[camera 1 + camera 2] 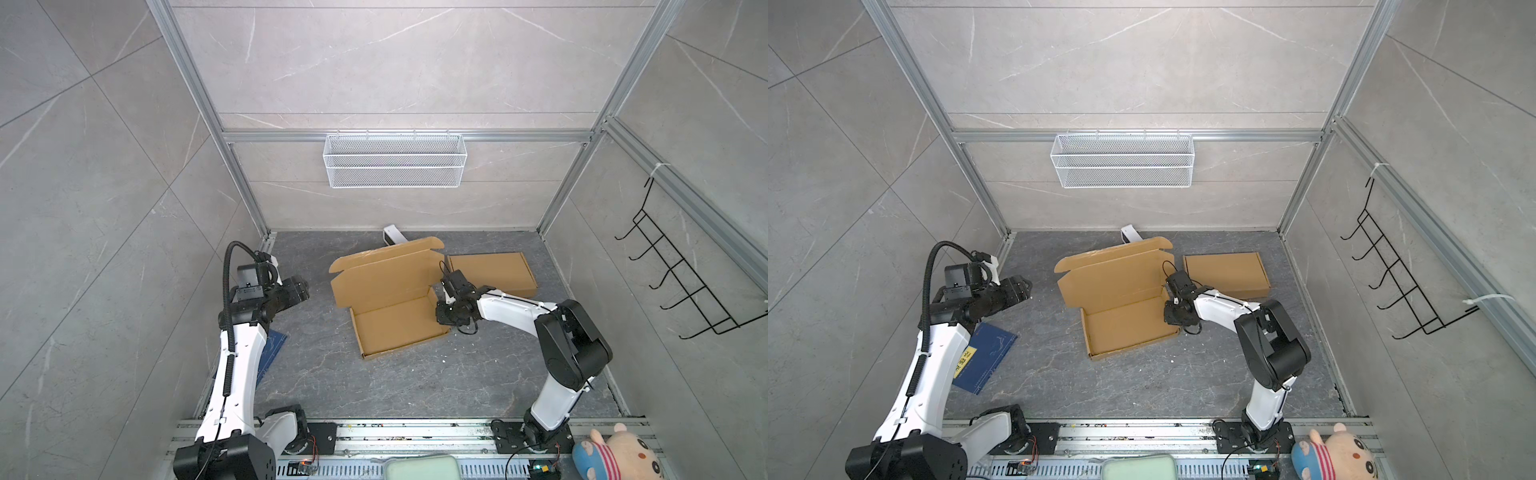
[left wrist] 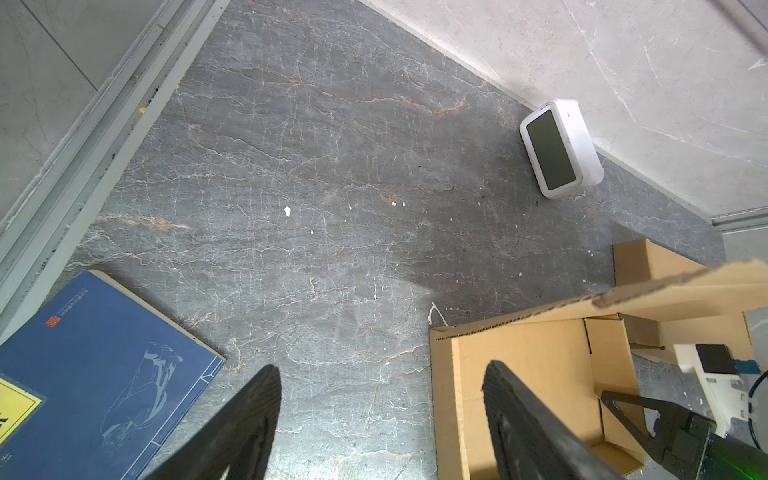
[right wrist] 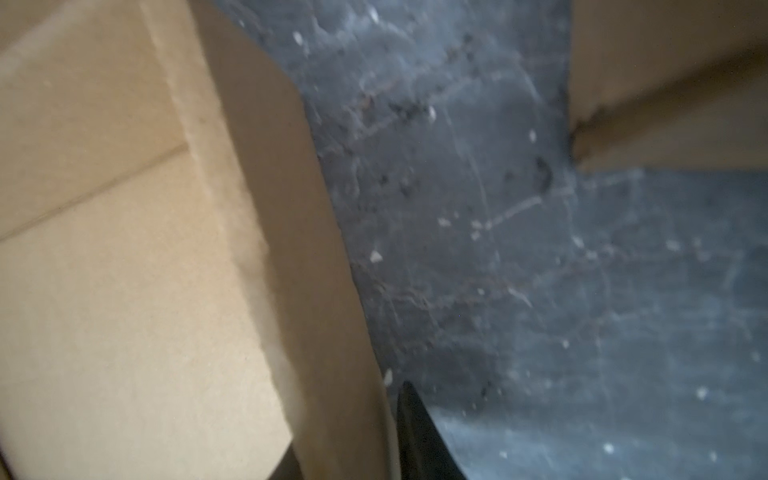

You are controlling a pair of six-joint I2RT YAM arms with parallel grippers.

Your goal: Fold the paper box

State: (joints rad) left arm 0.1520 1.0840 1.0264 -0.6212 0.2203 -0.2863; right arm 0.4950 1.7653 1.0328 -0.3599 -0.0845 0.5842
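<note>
Grey marble-look walls [image 1: 104, 208] in an aluminium frame are enclosing a dark stone-patterned floor [image 1: 374, 386], and a white wire basket [image 1: 395, 160] is hanging on the back wall.

The paper box [image 1: 395, 328] is lying near the middle of the floor. Its tray is facing up and its lid [image 1: 386, 278] is standing raised behind it. A closed cardboard box [image 1: 490, 272] is lying flat behind the right arm, which is partly covering it.

A blue book [image 1: 984, 357] is lying at the left, with the left arm hiding one corner.

The left gripper [image 2: 382, 368] is hovering over bare floor left of the box, its jaws spread wide and holding nothing.

The right gripper [image 1: 441, 318] is reaching down at the tray's right wall. In the blurred right wrist view one black finger [image 3: 415, 432] is lying just beside the wall's outer face while the other is only just showing at the bottom edge, on the wall's inner side, so I cannot tell whether the jaws are pinching it.

A plush toy [image 1: 615, 455] is being cut off by the bottom edge in both top views.

A small white screen device [image 2: 557, 149] is leaning by the back wall, with the lid mostly hiding it in both top views.
</note>
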